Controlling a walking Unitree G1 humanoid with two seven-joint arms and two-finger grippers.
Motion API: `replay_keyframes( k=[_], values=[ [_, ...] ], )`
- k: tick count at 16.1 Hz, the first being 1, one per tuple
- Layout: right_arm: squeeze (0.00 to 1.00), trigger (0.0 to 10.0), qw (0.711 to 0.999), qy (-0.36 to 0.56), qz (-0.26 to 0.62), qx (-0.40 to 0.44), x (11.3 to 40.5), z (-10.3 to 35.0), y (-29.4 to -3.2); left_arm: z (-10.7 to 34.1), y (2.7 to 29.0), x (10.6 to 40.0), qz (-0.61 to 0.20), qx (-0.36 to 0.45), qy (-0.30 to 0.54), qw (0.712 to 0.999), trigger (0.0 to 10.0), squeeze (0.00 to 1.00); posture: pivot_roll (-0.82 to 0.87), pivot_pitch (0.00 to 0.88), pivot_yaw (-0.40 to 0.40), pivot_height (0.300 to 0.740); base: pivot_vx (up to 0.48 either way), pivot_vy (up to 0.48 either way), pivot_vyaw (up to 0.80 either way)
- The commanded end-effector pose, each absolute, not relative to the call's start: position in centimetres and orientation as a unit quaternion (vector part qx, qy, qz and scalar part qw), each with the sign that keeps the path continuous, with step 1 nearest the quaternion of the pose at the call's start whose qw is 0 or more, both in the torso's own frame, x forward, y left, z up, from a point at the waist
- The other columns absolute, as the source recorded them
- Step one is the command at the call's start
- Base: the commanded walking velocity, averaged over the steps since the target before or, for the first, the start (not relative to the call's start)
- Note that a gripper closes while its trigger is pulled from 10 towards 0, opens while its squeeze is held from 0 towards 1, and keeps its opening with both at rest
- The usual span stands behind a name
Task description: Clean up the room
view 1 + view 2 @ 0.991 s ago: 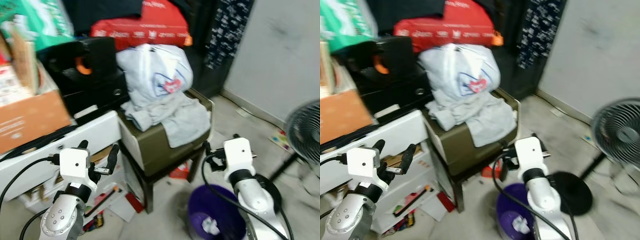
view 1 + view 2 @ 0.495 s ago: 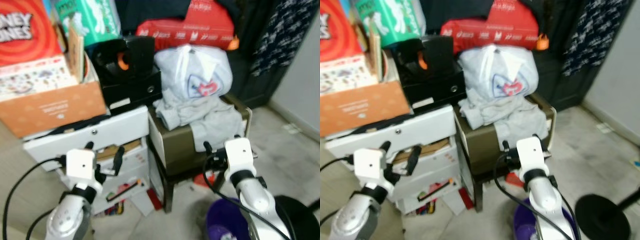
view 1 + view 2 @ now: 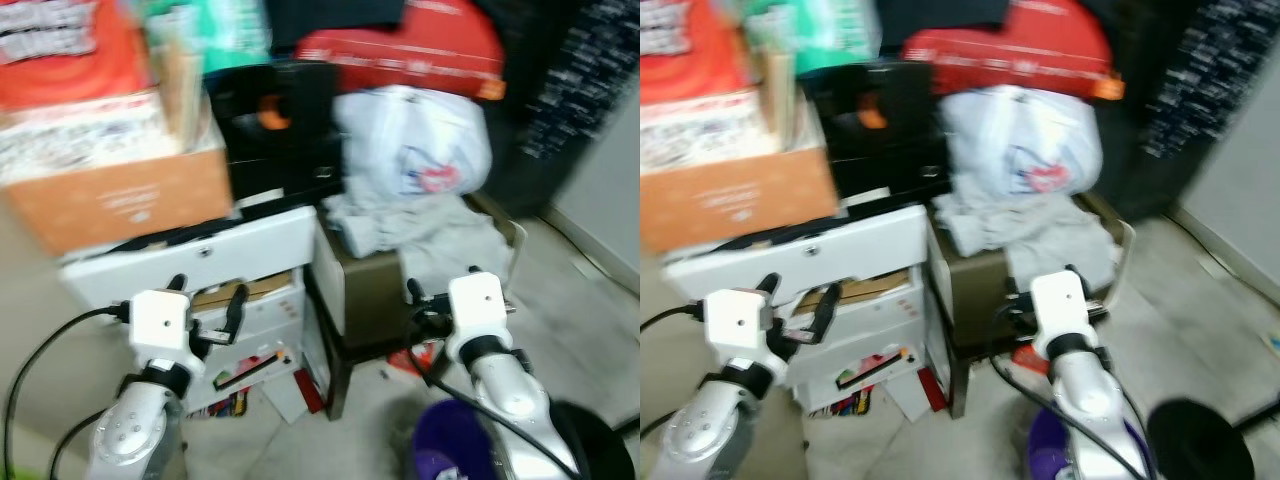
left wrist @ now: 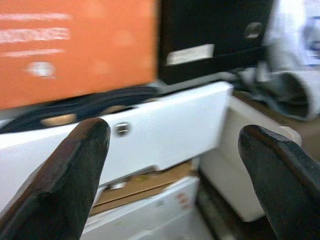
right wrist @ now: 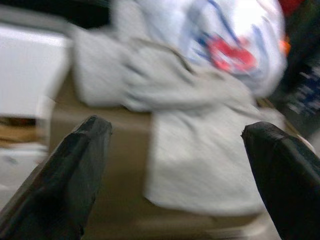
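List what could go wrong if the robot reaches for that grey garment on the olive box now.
1. The grey garment hangs over the front of the olive box with a white bag on top of it; pulling it would likely bring the bag down.
2. The purple bucket sits on the floor by the right arm; stepping closer could knock it.
3. The views are blurred, so the open right gripper may misjudge its grasp.

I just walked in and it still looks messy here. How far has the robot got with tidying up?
Little looks done: some white scraps sit in the purple bin. Nothing is in hand; the left gripper and right gripper are both open and empty. Left: the grey clothes heaped on the stool, and papers on the floor by the white drawers.
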State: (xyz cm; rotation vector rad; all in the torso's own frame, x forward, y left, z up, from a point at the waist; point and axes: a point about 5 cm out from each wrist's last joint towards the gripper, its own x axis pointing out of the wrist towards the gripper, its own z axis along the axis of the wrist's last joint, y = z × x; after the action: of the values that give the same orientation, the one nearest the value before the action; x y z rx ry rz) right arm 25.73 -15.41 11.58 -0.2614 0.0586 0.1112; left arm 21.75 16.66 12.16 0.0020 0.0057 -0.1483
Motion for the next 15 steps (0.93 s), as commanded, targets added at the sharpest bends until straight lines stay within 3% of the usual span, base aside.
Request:
replay_keyframes(
  k=[1,3,7,15],
  values=[
    [0.00,10.0,0.989,0.032,0.050,-0.133,25.63,11.64,-15.93,12.13,16.49,21.69,-0.077,-0.001,0.006,0.997,10.0,0.00,-0.06,0.036,-0.023,0.740,0.000,0.000,0.80],
    [0.00,10.0,0.989,0.032,0.050,-0.132,25.63,11.61,-15.87,12.13,16.51,21.74,-0.078,0.002,0.006,0.997,10.0,0.00,-0.06,0.033,-0.022,0.740,0.000,0.000,0.80],
    [0.00,10.0,0.990,0.032,0.050,-0.129,25.68,11.57,-15.83,12.22,16.44,21.92,-0.082,0.008,0.004,0.997,10.0,0.00,-0.06,0.029,-0.020,0.740,0.000,0.000,0.00],
    [0.00,10.0,0.990,0.030,0.050,-0.130,25.78,11.67,-15.78,12.01,16.49,21.89,-0.080,0.007,0.007,0.997,10.0,0.00,-0.06,0.036,-0.020,0.740,0.000,-0.320,0.00]
  ],
)
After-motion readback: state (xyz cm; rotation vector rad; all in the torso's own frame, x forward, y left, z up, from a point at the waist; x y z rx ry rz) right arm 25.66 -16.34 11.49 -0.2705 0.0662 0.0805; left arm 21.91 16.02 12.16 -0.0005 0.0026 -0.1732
